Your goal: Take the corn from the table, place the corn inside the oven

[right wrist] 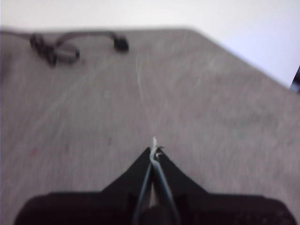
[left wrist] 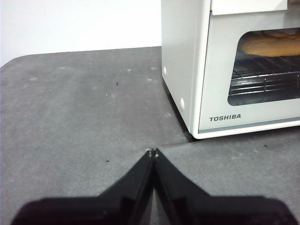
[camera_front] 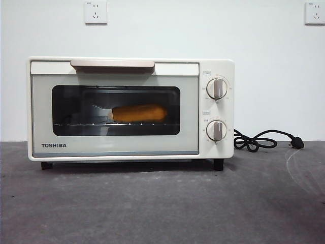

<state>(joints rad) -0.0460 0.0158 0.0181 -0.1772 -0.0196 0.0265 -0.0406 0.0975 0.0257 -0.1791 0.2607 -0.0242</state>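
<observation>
The cream-white TOSHIBA oven [camera_front: 127,109] stands on the dark grey table [camera_front: 162,203] with its glass door closed. Inside, the yellow-orange corn [camera_front: 138,113] lies on the wire rack, seen through the glass. In the left wrist view the corn [left wrist: 272,43] shows behind the door of the oven [left wrist: 225,70]. My left gripper [left wrist: 153,151] is shut and empty, hovering over bare table in front of the oven's left corner. My right gripper [right wrist: 154,149] is shut with nothing in it, over the table well away from the oven. Neither arm appears in the front view.
The oven's black cord and plug [camera_front: 266,140] lie coiled on the table to the right of the oven, also seen as the cord [right wrist: 56,47] far from my right gripper. A white wall with two sockets [camera_front: 95,11] stands behind.
</observation>
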